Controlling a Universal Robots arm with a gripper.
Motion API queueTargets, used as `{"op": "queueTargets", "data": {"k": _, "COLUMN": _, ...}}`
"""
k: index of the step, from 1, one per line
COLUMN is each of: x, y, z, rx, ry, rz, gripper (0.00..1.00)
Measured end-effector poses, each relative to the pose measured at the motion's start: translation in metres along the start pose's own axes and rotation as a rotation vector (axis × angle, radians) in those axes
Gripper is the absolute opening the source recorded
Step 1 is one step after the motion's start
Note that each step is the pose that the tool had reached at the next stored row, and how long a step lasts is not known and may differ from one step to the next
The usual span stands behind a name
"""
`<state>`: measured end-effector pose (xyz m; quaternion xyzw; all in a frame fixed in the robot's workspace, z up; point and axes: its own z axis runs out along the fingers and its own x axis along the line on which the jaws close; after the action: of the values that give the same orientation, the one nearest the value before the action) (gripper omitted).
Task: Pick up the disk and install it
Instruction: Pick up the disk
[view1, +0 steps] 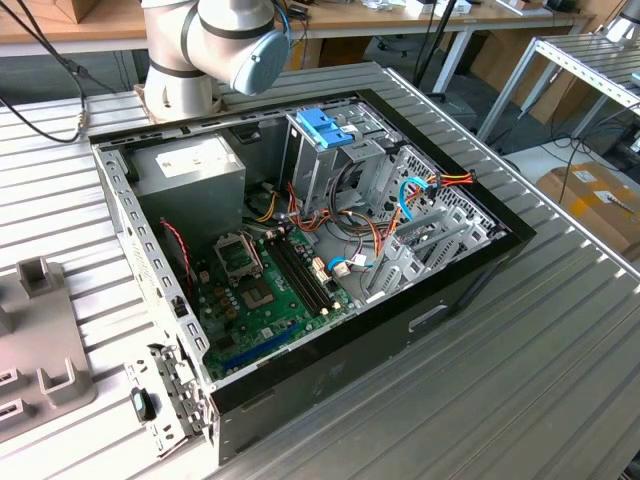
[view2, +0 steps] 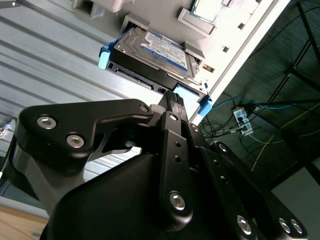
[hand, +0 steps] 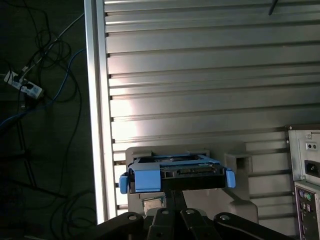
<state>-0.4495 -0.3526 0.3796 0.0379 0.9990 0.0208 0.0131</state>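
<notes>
At the ribbed table's (hand: 200, 75) very edge, one grey holder (hand: 240, 197) cradles the one disk (view2: 150, 47). It stands upright, label facing sideways, with its two light-blue rail ends (hand: 123, 184) jutting past the holder's sides. Dark floor (hand: 45, 160) with loose cables drops away just beside the holder. On the holder's other side, bare ribbed metal runs to the computer case (hand: 304, 175), whose rear panel stands near but apart.

The gripper (view2: 172, 96) shows its fingers pressed together with no gap, tips up against the disk's near edge. They pinch nothing there.

From the exterior view, the one case lies open at the table's middle, with the arm's base (view1: 180, 80) at 11 o'clock from it. One blue bracket (view1: 325, 128) tops the cage at 1 o'clock from the motherboard (view1: 260, 290), and one power-supply box (view1: 190, 165) sits at 11 o'clock. Bare table spreads from 4 to 6 o'clock of the case. One grey fixture plate (view1: 40, 350) lies between 8 and 9 o'clock.
</notes>
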Motion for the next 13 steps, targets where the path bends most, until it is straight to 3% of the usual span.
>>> {"op": "queueTargets", "data": {"k": 9, "x": 0.0, "y": 0.0, "z": 0.0002, "rx": -0.0001, "ry": 0.0001, "rz": -0.003, "gripper": 0.11}}
{"op": "queueTargets", "data": {"k": 13, "x": 0.0, "y": 0.0, "z": 0.0002, "rx": -0.0006, "ry": 0.001, "rz": -0.028, "gripper": 0.11}}
